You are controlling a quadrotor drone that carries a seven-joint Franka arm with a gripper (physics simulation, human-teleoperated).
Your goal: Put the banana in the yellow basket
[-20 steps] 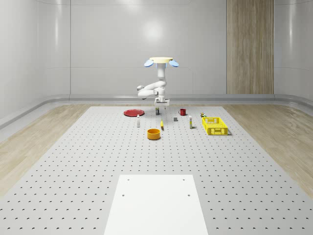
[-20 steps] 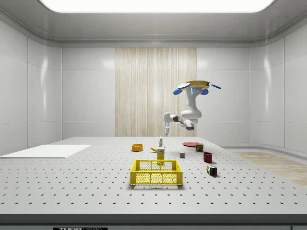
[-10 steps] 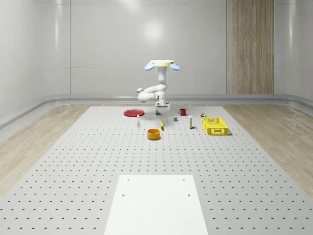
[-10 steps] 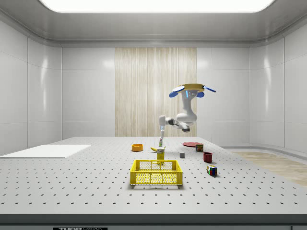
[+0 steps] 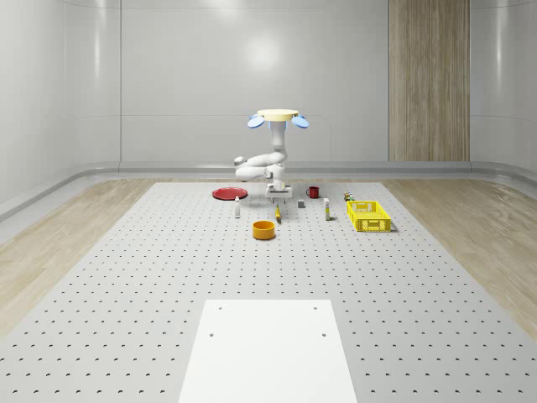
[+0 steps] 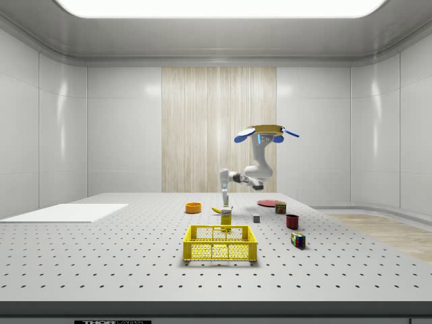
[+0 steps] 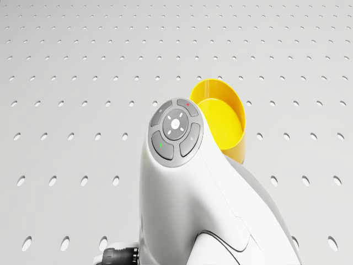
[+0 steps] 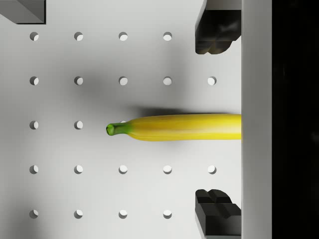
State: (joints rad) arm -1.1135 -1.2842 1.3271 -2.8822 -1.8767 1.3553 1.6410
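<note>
I hover low over the far middle of the counter [image 5: 126,277], my arm folded down so that my hand [image 8: 218,122] hangs straight above the banana [image 8: 179,127]. In the wrist view my two fingers [image 8: 215,35] stand wide apart, one on each side of the fruit, and nothing is between them but air; the banana lies flat on the counter, untouched, its green stem pointing away from my palm. So the carrying has not begun: the approach looks nearly finished, and what is left, as I judge it, is to come down the last bit, close on the banana across its width, lift it, and bring it to the yellow basket [image 5: 368,216]. In the whole-scene view that basket sits at about three o'clock from the banana [image 5: 278,213], well apart from it, with a small bottle [image 5: 326,210] standing between the two. The orange bowl [image 5: 264,229] sits near the banana at about seven o'clock, clear of my path.
</note>
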